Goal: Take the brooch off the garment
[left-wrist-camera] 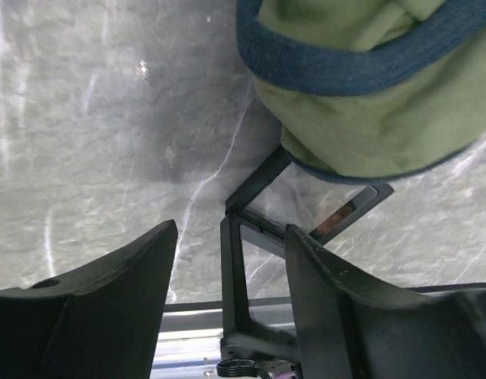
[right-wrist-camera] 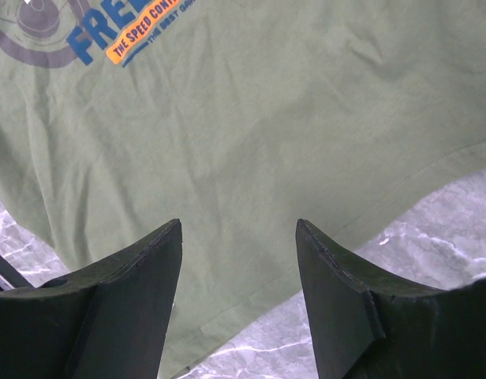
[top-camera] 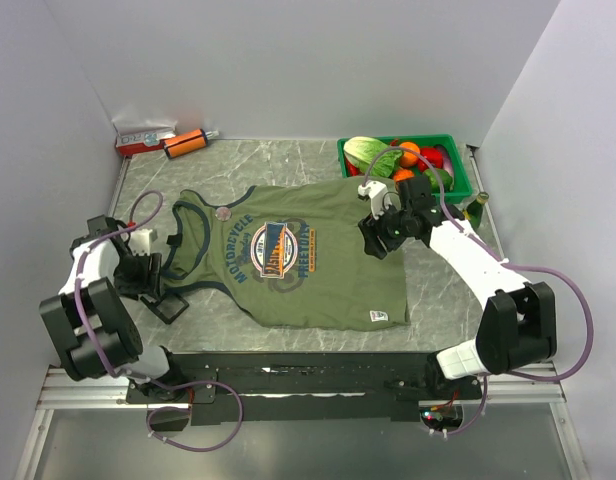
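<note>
**1. Left fingers** [left-wrist-camera: 125,300]: spread wide, nothing between them. They sit low over the bare surface [left-wrist-camera: 85,118], just beside the shirt's navy-trimmed sleeve. A black frame [left-wrist-camera: 233,268] lies on the surface below them, its far corner tucked under the sleeve edge.

**2. Brooch** [top-camera: 224,212]: small pale round disc on the shirt's far edge, next to the collar, well apart from both sets of fingers. Neither wrist view shows it. I judge it light, rigid and smooth-faced, fastened through the cloth by a pin I cannot see. I would take it by the rim, edge-on, because a flat pinch from above is likely to gather fabric with it.

**3. Garment** [top-camera: 318,285]: olive T-shirt laid flat, collar to the left, hem to the right. Soft and limp. I expect it to lift and drag with the brooch unless it is pressed down close by the collar.

**4. Chest print** [top-camera: 273,245]: round, blue, orange and white. It is far larger than the brooch and not a place to grip.

**5. Right fingers** [right-wrist-camera: 132,292]: spread, empty, over plain cloth near the hem. They do not touch the cloth.

**6. Hem label** [top-camera: 376,318]: white rectangle at the near right corner. Not the target.

**7. Basket** [top-camera: 443,138]: green, holding vegetables, at the far right.
</note>
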